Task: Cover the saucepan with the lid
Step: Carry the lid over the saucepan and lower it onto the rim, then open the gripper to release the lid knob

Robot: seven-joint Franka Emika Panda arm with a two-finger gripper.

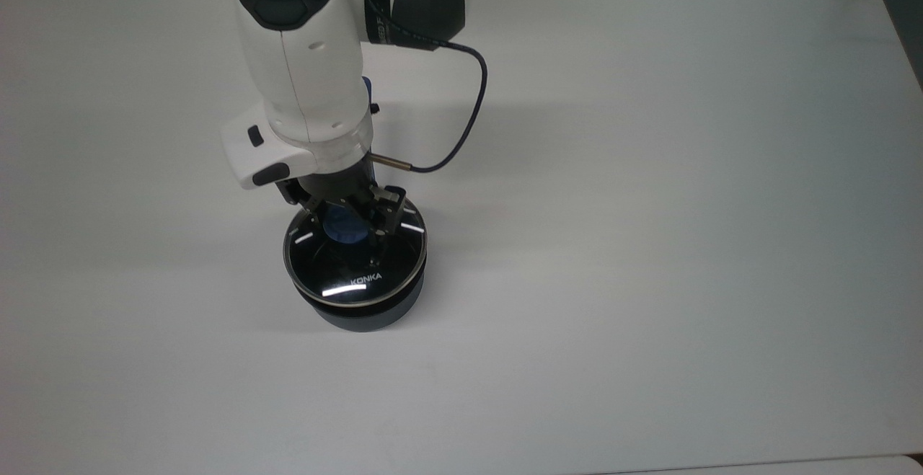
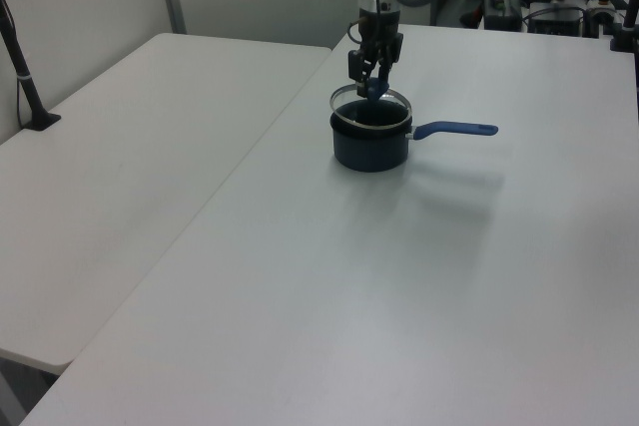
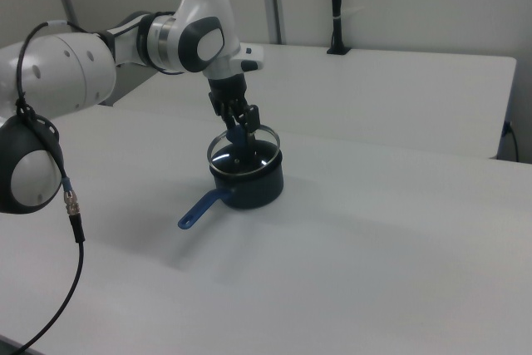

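While the white counter (image 1: pixel 649 244) stretches bare across the near side of the left view, the saucepan (image 1: pixel 358 313) sits further back on it, dark and round. In the left view its blue handle (image 2: pixel 454 130) runs out toward the left view's right; in the right view it points down toward the right view's left. Over the pan's mouth sits the lid (image 1: pixel 360 277), glass disc lined up with the pan's rim, white KONKA lettering facing up in the top view. Whether it rests fully on the rim or hangs just above, I cannot tell. The tool (image 1: pixel 351 224) is clamped on the lid's blue knob (image 1: pixel 343 229), fingers either side of it. Behind rises the white arm (image 1: pixel 303 64), a dark cable (image 1: pixel 461 136) looping off toward the top view's right.
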